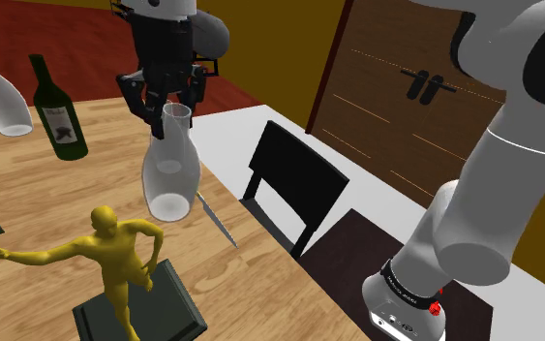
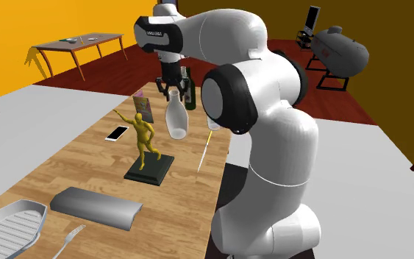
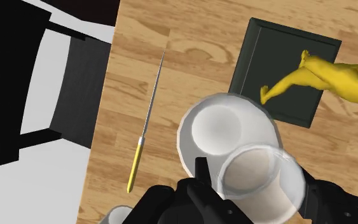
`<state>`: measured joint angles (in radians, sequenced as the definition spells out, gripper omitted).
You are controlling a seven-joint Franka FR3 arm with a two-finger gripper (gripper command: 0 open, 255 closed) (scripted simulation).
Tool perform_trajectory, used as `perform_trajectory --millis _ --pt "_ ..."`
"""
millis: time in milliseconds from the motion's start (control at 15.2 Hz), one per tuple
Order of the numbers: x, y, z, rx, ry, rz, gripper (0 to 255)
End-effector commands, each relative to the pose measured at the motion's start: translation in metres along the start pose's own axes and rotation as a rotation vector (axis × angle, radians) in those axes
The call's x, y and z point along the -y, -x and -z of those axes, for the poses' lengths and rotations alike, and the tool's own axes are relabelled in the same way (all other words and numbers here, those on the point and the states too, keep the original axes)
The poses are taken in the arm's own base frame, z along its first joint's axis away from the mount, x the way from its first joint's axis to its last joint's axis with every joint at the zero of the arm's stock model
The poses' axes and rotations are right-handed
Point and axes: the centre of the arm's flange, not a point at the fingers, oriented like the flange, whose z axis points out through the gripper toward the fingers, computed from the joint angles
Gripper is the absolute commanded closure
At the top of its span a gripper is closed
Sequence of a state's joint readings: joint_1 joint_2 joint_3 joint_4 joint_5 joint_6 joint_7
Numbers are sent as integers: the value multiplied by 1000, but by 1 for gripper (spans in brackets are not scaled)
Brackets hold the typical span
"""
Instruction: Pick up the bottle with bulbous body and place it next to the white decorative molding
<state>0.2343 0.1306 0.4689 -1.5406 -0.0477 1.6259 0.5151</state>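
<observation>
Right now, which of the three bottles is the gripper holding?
The clear bulbous bottle, clasped at its neck by the gripper; the green wine bottle and the other clear bottle stand untouched.

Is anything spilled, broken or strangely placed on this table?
Nothing stands out. The clear bulbous glass bottle is whole, clasped at its neck by the black hand, and nothing is spilled on the wooden table.

The bulbous glass bottle [image 1: 170, 170] is clear and whitish, the human-shaped figurine [image 1: 115, 252] bright yellow, the wooden tabletop [image 1: 47, 194] light brown with grain.
</observation>
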Motion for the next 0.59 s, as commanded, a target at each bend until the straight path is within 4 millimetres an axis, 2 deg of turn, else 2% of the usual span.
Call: perform_trajectory --millis 0,528 --pt "5 27 8 0 0 -1 255" --pt "25 126 39 0 0 -1 255"
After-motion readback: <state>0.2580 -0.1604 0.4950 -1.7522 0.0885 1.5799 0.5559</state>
